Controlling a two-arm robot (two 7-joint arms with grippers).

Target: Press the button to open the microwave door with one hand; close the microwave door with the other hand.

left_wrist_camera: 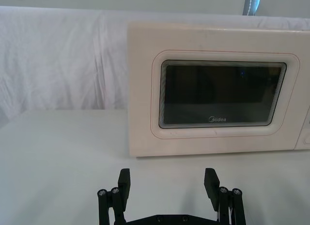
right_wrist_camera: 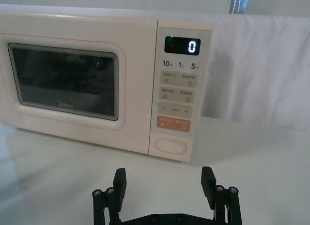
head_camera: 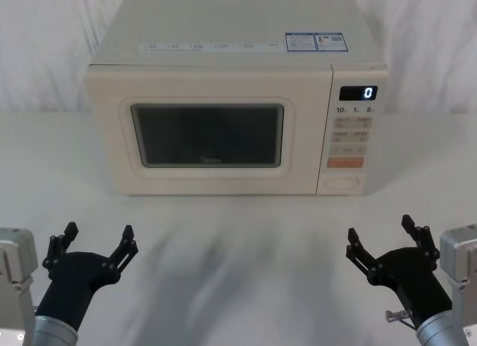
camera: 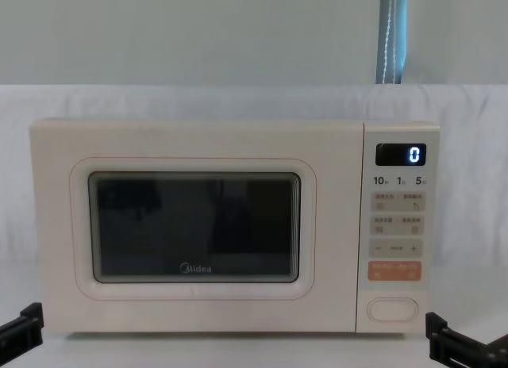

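The microwave (head_camera: pixel 223 100) stands at 12 o'clock on the white table (head_camera: pixel 238 256), at its far side, with its front facing the robot. The door (head_camera: pixel 209 133) is closed and lies flush with the front; its dark window carries the "Midea" logo at the lower edge. The control panel is at the right side of the front. On its top the display (head_camera: pixel 358 93) shows a blue 0. Below the display come small cream keys, then the orange key (head_camera: pixel 345 162), and at the very bottom the button (head_camera: pixel 342 183), wide and pill-shaped, with nothing touching it.

The left gripper (head_camera: pixel 98 241) hovers over the table at 7 o'clock, near the robot and well apart from the microwave. Its fingers are spread wide and hold nothing. In the left wrist view it (left_wrist_camera: pixel 167 179) points toward the door.

The right gripper (head_camera: pixel 382 237) hovers at 5 o'clock, also near the robot and well apart from the microwave. Its fingers are spread wide too, and empty. In the right wrist view it (right_wrist_camera: pixel 164 178) faces the control panel, with the button (right_wrist_camera: pixel 170 146) straight ahead of it.
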